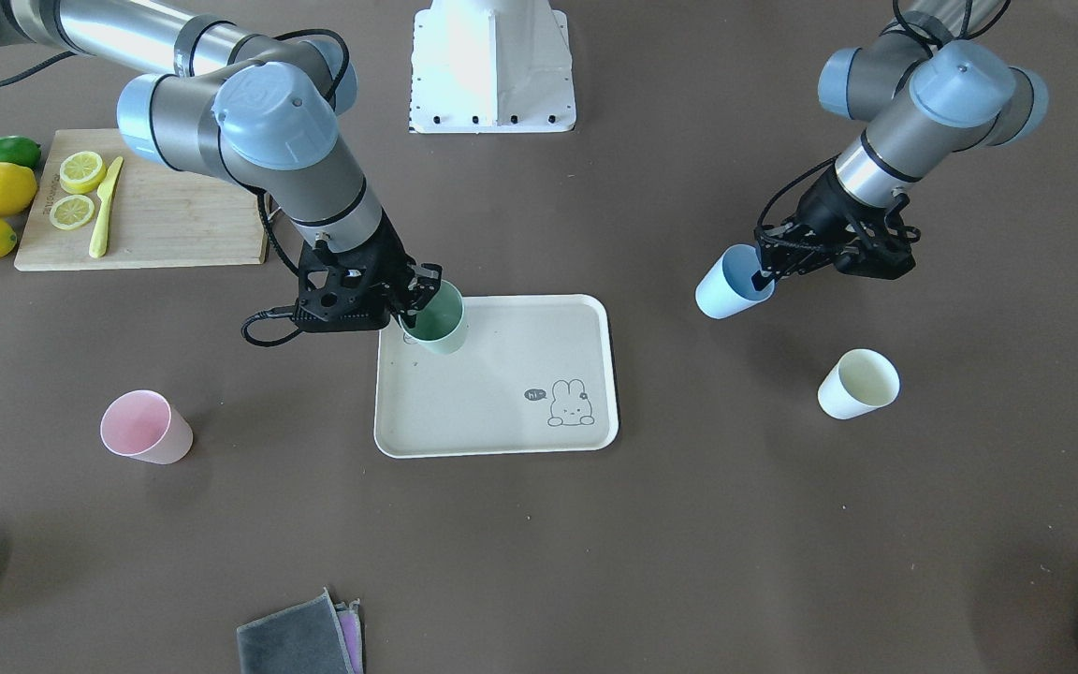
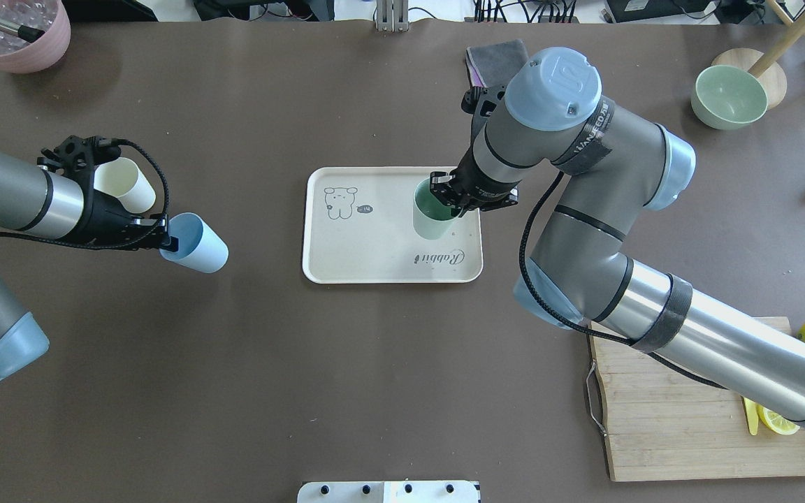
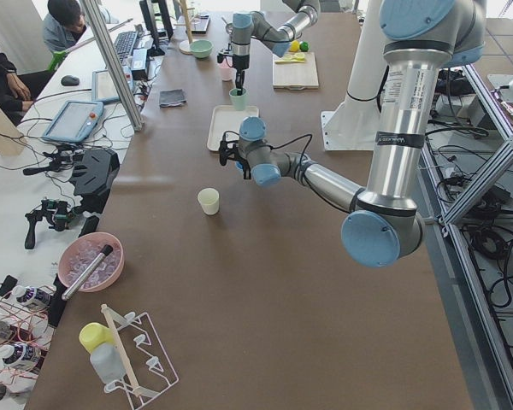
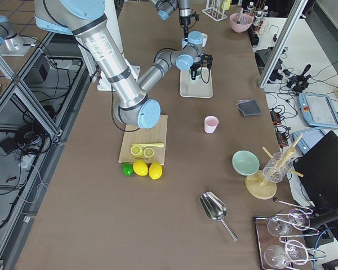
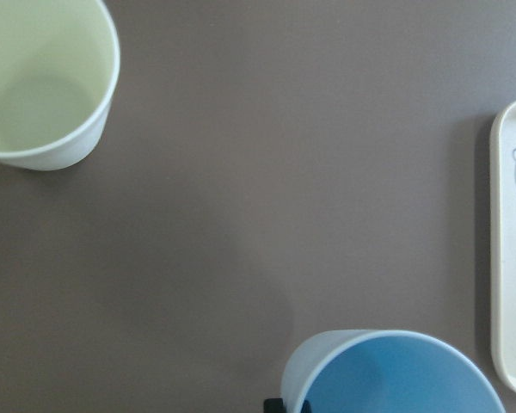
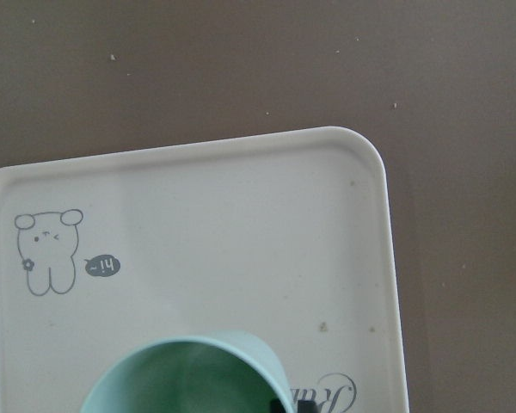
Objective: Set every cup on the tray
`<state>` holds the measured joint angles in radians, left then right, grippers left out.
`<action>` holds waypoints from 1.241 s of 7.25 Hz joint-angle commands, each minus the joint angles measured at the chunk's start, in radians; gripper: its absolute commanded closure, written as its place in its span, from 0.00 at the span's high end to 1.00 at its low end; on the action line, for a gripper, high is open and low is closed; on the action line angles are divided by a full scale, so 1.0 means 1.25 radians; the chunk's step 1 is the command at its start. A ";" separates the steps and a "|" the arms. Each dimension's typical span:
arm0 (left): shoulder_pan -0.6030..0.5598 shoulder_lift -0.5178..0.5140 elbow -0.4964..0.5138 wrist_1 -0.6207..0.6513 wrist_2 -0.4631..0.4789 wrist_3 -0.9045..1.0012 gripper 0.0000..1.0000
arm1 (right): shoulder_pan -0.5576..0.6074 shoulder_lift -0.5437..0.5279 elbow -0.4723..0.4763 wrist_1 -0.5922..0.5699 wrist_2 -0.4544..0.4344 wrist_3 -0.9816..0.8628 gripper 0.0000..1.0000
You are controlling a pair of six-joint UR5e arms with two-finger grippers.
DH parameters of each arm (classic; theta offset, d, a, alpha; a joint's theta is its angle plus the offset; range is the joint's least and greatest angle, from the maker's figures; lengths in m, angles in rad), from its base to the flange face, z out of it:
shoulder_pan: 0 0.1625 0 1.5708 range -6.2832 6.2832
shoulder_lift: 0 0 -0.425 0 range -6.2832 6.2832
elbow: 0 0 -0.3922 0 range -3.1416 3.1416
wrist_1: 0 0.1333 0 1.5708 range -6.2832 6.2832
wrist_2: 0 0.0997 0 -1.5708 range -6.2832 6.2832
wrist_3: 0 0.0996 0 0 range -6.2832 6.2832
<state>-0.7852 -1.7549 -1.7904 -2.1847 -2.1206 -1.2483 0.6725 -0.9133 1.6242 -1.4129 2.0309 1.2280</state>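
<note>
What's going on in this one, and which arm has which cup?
Each arm holds one cup. The right gripper pinches the sage green cup by its rim over a corner of the tray; whether the cup has touched down is unclear. The left gripper grips the light blue cup by its rim, off to the tray's side. The cream-yellow cup and the pink cup stand on the table, not held.
</note>
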 commanded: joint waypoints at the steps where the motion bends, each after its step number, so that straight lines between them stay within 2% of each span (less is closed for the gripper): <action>1: 0.002 -0.099 0.004 0.091 0.003 -0.028 0.00 | -0.021 -0.006 -0.010 0.004 -0.026 0.001 0.00; 3: 0.001 -0.163 -0.005 0.155 0.019 -0.033 0.00 | -0.024 -0.030 -0.010 0.005 -0.027 -0.002 0.00; 6: 0.005 -0.173 -0.008 0.156 0.025 -0.039 0.00 | -0.024 -0.037 -0.032 0.006 -0.042 -0.010 0.00; 7: 0.006 -0.191 -0.006 0.157 0.036 -0.071 0.00 | -0.024 -0.035 -0.037 0.007 -0.044 -0.010 0.23; 8: 0.029 -0.198 -0.006 0.173 0.068 -0.075 0.00 | -0.024 -0.034 -0.034 0.009 -0.045 -0.009 0.99; 9: 0.052 -0.201 -0.005 0.174 0.097 -0.078 0.00 | -0.010 -0.029 -0.006 0.011 -0.039 0.001 1.00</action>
<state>-0.7517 -1.9976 -1.7978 -1.9747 -2.0422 -1.3368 0.6465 -0.9548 1.5897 -1.4021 1.9772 1.2187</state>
